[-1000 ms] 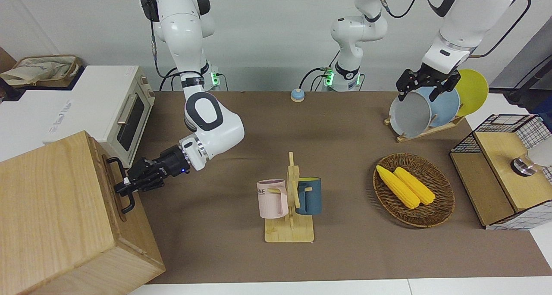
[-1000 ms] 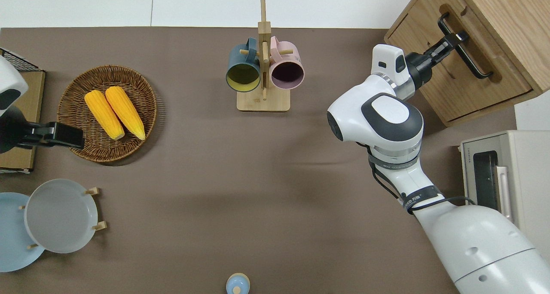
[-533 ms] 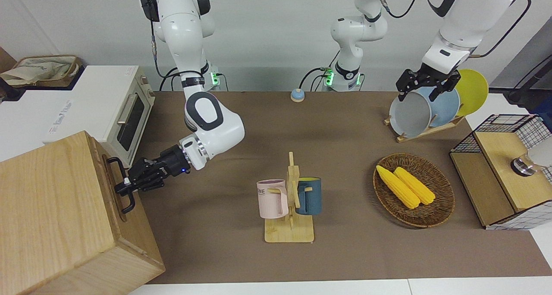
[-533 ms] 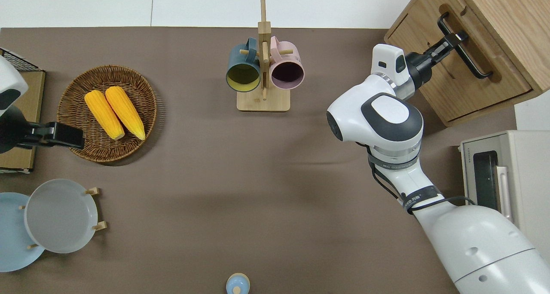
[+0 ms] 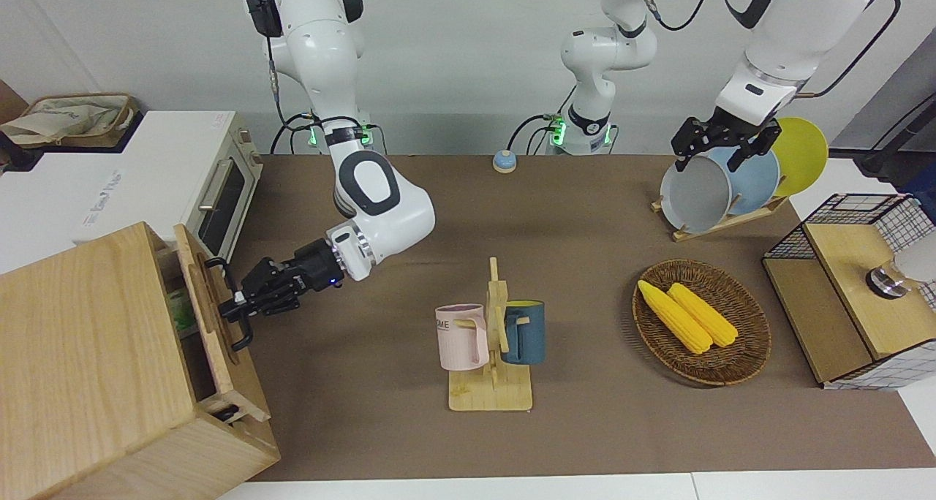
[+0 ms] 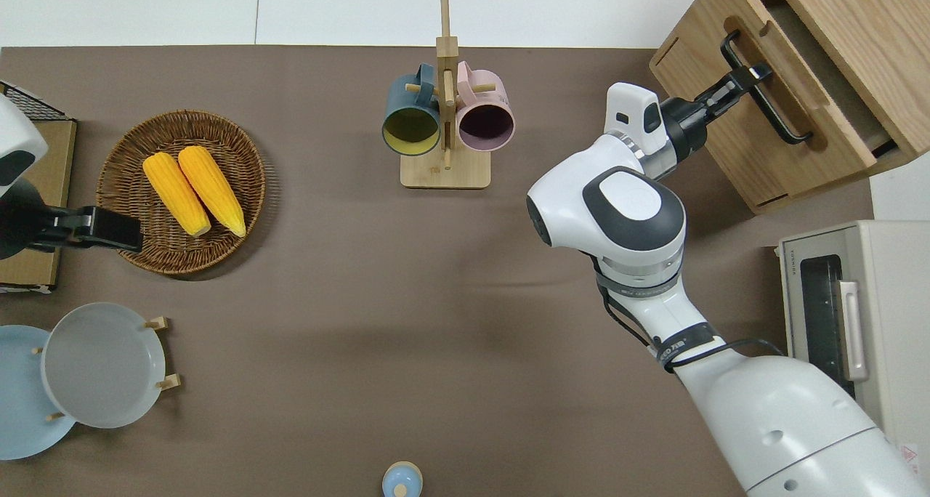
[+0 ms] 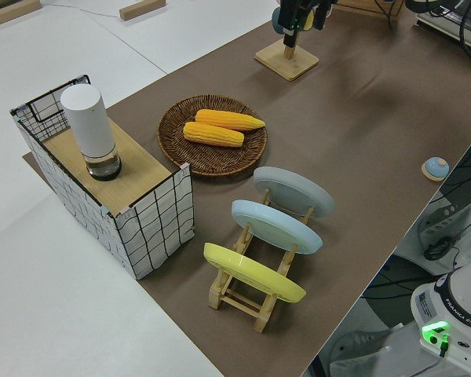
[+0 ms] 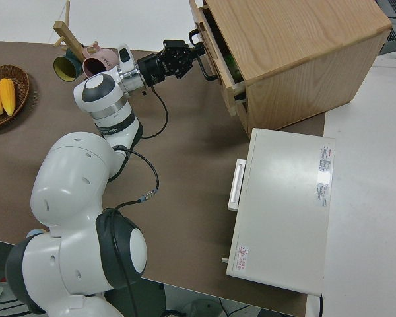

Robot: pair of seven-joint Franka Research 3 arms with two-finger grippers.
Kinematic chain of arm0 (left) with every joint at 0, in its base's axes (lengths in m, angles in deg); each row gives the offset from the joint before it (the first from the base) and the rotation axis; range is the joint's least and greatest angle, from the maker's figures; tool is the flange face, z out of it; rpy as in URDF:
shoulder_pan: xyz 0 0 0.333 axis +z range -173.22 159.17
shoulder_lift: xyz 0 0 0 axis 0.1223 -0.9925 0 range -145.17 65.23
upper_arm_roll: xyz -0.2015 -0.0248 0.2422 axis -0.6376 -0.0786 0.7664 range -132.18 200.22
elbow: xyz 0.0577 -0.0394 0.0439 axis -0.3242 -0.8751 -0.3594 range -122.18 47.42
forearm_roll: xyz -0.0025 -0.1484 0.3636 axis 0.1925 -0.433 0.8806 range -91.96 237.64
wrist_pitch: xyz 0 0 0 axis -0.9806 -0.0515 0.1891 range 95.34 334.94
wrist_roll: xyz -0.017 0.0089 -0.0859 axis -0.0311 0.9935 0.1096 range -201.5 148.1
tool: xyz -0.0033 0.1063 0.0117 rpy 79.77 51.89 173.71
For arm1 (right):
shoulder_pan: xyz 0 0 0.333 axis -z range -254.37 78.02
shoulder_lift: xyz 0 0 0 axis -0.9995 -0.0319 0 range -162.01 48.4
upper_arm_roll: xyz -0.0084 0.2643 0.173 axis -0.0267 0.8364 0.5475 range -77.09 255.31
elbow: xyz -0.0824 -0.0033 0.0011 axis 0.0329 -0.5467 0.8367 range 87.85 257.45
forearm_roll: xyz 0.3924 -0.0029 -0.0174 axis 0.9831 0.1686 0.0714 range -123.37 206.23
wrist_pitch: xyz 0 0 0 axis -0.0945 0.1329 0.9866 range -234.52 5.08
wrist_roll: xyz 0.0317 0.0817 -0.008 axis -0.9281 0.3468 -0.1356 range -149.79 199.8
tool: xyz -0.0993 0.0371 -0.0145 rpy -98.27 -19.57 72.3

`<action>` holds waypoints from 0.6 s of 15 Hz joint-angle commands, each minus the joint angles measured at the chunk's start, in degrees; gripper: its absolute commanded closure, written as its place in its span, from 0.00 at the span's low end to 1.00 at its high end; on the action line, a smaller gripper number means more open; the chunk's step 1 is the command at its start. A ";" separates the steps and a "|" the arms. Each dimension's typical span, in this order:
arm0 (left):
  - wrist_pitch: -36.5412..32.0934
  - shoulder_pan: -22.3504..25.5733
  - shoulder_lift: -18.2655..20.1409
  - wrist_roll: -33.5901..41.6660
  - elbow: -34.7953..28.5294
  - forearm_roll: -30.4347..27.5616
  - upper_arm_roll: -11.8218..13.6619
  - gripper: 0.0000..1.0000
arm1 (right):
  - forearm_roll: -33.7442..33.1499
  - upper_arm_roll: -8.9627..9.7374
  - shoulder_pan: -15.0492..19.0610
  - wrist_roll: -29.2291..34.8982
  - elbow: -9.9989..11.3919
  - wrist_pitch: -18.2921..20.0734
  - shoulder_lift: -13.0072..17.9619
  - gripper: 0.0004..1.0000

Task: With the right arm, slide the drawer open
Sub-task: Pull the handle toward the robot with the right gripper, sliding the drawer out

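Observation:
The pale-wood drawer (image 5: 210, 306) stands partly pulled out of the big wooden cabinet (image 5: 88, 368) at the right arm's end of the table. A dark gap shows between its front panel (image 6: 788, 108) and the cabinet (image 6: 864, 17), with something green inside. My right gripper (image 5: 232, 308) is shut on the black bar handle (image 5: 241, 332), near the bar's middle. From above, the right gripper (image 6: 748, 78) meets the handle (image 6: 774, 108) from the table's side. The right side view shows the right gripper (image 8: 193, 61) and the drawer (image 8: 214, 49) as well. The left arm is parked, its gripper (image 5: 720, 153) open.
A white toaster oven (image 5: 219, 186) stands beside the cabinet, nearer to the robots. A mug rack (image 5: 491, 339) with two mugs stands mid-table. Toward the left arm's end are a corn basket (image 5: 702, 324), a plate rack (image 5: 720, 186) and a wire-grid box (image 5: 855, 288).
The drawer has slid out of the cabinet. My right gripper has drawn back toward the middle of the table with the handle in it. The left arm has not moved.

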 commanded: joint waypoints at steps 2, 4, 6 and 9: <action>-1.13 0.22 -0.65 0.55 1.49 0.98 -0.37 0.01 | 3.34 0.44 -5.49 -3.99 -1.55 3.36 0.38 1.00; -1.13 0.22 -0.65 0.55 1.49 0.98 -0.37 0.01 | 4.31 0.44 -7.42 -4.17 -1.72 4.78 0.29 1.00; -1.13 0.22 -0.65 0.55 1.49 0.98 -0.37 0.01 | 5.36 0.44 -9.53 -4.17 -1.81 6.27 0.20 1.00; -1.13 0.22 -0.65 0.55 1.49 0.98 -0.37 0.01 | 6.68 0.44 -12.61 -4.87 -1.90 8.90 0.20 1.00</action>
